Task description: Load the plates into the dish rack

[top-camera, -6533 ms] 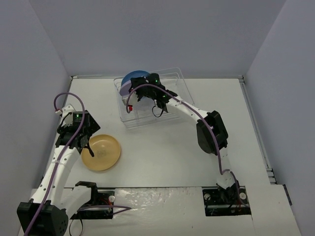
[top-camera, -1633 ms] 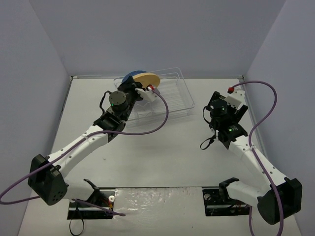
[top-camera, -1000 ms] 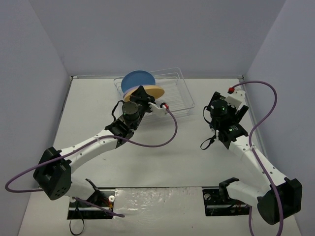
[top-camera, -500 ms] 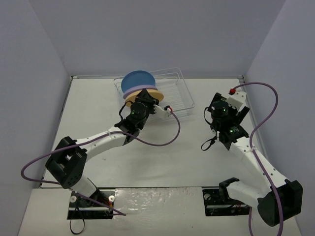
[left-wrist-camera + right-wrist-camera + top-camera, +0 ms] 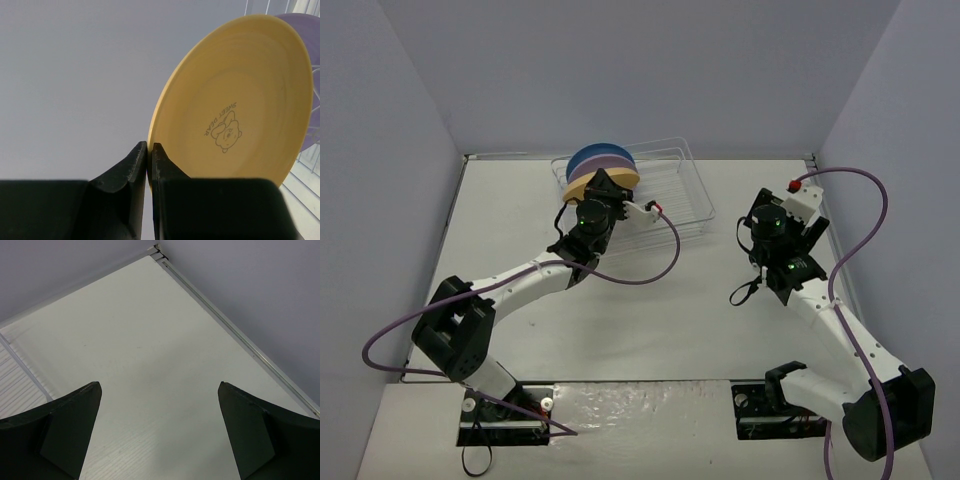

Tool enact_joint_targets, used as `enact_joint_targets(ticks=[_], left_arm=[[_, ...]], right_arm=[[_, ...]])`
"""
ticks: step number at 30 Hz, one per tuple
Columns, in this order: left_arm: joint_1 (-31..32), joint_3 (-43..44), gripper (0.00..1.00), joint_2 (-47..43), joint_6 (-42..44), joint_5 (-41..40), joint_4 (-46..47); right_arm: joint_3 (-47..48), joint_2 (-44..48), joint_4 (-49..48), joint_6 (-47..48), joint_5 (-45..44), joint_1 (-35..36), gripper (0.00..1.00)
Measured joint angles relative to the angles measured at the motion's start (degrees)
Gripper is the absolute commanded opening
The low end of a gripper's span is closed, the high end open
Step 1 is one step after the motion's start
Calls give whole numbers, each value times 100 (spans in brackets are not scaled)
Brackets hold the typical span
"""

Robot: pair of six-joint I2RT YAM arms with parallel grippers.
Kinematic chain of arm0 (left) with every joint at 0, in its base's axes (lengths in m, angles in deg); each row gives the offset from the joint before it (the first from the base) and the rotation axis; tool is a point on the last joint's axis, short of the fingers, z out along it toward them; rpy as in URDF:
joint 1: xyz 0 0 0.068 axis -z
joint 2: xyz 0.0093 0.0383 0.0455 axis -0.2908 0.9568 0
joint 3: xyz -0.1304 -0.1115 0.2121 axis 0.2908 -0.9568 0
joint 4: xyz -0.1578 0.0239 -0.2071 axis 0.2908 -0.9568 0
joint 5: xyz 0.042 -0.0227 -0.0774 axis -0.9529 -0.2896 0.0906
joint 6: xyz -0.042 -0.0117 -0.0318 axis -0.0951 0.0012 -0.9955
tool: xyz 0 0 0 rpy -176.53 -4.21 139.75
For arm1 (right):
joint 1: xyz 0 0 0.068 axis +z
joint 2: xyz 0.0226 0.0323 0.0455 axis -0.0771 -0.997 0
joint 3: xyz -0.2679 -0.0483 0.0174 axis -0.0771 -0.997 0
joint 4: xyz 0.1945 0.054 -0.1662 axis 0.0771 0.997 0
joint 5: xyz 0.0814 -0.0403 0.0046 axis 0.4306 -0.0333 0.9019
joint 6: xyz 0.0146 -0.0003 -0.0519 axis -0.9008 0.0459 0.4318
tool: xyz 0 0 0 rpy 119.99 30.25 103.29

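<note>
The left gripper [image 5: 149, 146] was pinched together on the rim of the yellow plate [image 5: 235, 100]. That plate stood on edge at the left end of the dish rack [image 5: 672, 192], just nearer than the lavender plate [image 5: 311, 55] and the blue plate [image 5: 590, 154]. Whether it sat in a slot was unclear. The right gripper [image 5: 159, 387] hung with its jaws wide apart over the table [image 5: 165, 335], right of the rack.

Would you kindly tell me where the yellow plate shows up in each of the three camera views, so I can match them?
Top external: the yellow plate stands at the left end of the dish rack, partly hidden by the left hand.
Left wrist: it fills the right half, rim pinched in that hand.
Right wrist: not in view.
Shared landmark: the rack's wires, at the right edge of the left wrist view, seemingly at the left edge of the right wrist view.
</note>
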Motion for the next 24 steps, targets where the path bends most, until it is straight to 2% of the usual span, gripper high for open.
enact_joint_targets(ticks=[12,20,24], left_arm=[[1,-2,0,24,-168,140,-353],[2,-2,0,428,-433,186,-627],[-4,19,9,523,-578,192,-811]], right_arm=[[-2,-10,-2,2,17,-44,100],[-80,-15,-3,4,59,-128,100],[-103,-15,-2,2,64,-174,100]])
